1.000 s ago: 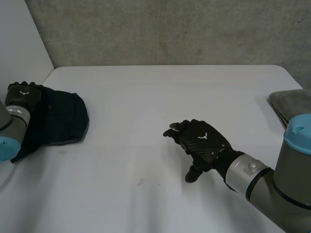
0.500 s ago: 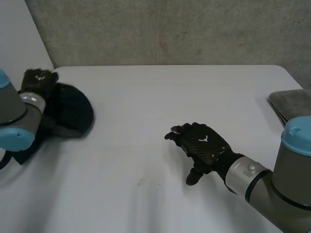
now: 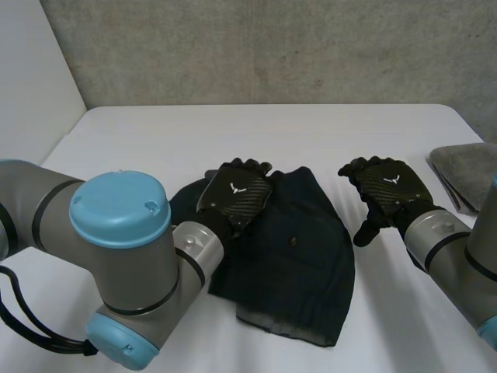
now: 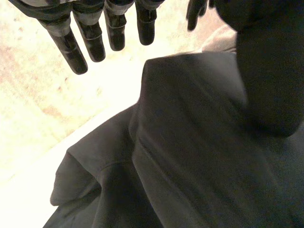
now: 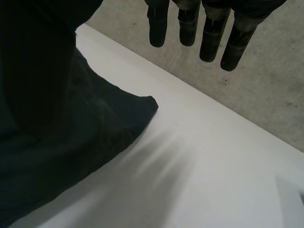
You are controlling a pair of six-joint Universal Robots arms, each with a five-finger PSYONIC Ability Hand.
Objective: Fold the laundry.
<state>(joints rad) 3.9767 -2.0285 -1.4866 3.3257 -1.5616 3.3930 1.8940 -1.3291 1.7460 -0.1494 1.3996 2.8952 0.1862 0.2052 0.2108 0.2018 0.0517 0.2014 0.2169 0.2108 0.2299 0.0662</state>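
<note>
A dark navy garment (image 3: 299, 260) lies crumpled but fairly flat in the middle of the white table (image 3: 233, 132). My left hand (image 3: 237, 194) hovers palm down over its far left part, open. In the left wrist view its straight fingers (image 4: 90, 38) reach past the garment's (image 4: 190, 142) folded edge over bare table. My right hand (image 3: 388, 183) hovers open just right of the garment's far right corner, apart from it. In the right wrist view its fingers (image 5: 187, 23) hang straight above the table, beside a corner of the garment (image 5: 57, 142).
A folded grey towel (image 3: 466, 175) lies at the table's right edge, close behind my right hand. A concrete wall runs along the table's far edge. Bare table stretches beyond the garment and at the front left.
My left arm has swept the garment from the table's far left to the middle. My right hand has moved away from the front and to the right, beside the garment.
</note>
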